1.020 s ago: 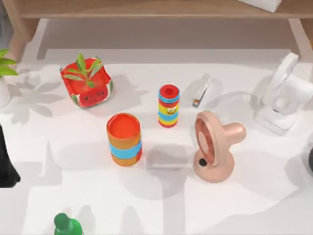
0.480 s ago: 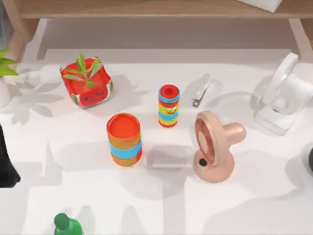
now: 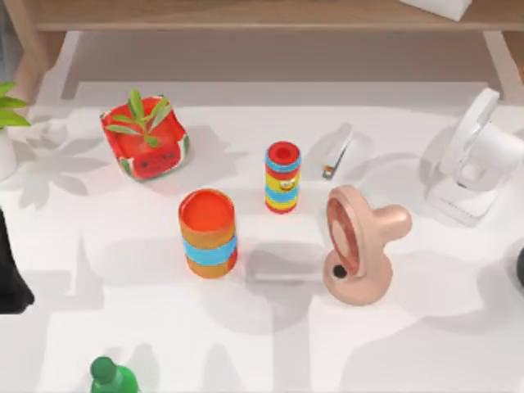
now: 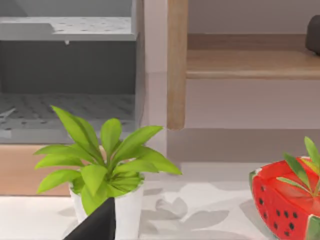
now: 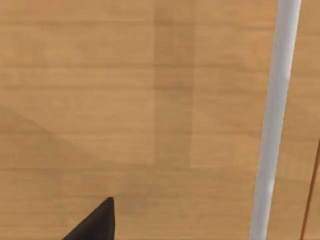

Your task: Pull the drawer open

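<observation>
The right wrist view sits close against a light wooden drawer front [image 5: 125, 100]. A white bar handle [image 5: 272, 125] runs across that panel. One dark fingertip [image 5: 95, 225] of my right gripper shows just in front of the wood, apart from the handle. The right arm [image 3: 521, 270] is a dark sliver at the table's right edge in the top view. My left arm [image 3: 10, 274] is parked at the table's left edge, and one of its dark fingertips [image 4: 97, 225] shows in front of a potted plant [image 4: 102, 170].
Wooden furniture [image 3: 262, 15] runs along the back. On the white table stand a watermelon planter [image 3: 146, 139], two striped cylinders [image 3: 209, 233] [image 3: 282, 176], a pink fan [image 3: 356, 246], a white fan [image 3: 475, 160], a stapler [image 3: 336, 151] and a green bottle [image 3: 106, 377].
Nothing on the table has moved. Only the shadow at the table's right front has drifted slightly.
</observation>
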Robot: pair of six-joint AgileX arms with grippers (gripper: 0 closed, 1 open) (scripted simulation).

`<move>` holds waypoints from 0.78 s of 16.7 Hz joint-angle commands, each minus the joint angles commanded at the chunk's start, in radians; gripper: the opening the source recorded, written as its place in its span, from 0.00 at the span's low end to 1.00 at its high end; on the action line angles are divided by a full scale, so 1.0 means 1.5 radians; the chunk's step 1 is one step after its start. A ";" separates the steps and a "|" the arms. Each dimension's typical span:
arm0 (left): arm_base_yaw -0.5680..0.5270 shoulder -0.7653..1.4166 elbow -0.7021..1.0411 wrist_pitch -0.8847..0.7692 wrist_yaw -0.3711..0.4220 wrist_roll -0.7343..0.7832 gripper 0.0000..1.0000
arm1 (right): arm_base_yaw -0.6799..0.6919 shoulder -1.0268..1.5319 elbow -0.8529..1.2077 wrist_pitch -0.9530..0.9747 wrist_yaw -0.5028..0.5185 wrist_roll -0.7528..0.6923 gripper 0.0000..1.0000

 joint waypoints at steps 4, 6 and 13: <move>0.000 0.000 0.000 0.000 0.000 0.000 1.00 | 0.000 0.000 0.001 0.000 0.000 0.000 0.92; 0.000 0.000 0.000 0.000 0.000 0.000 1.00 | 0.000 0.000 0.001 0.000 0.000 0.000 0.77; 0.000 0.000 0.000 0.000 0.000 0.000 1.00 | 0.000 0.000 0.001 0.000 0.000 0.000 0.25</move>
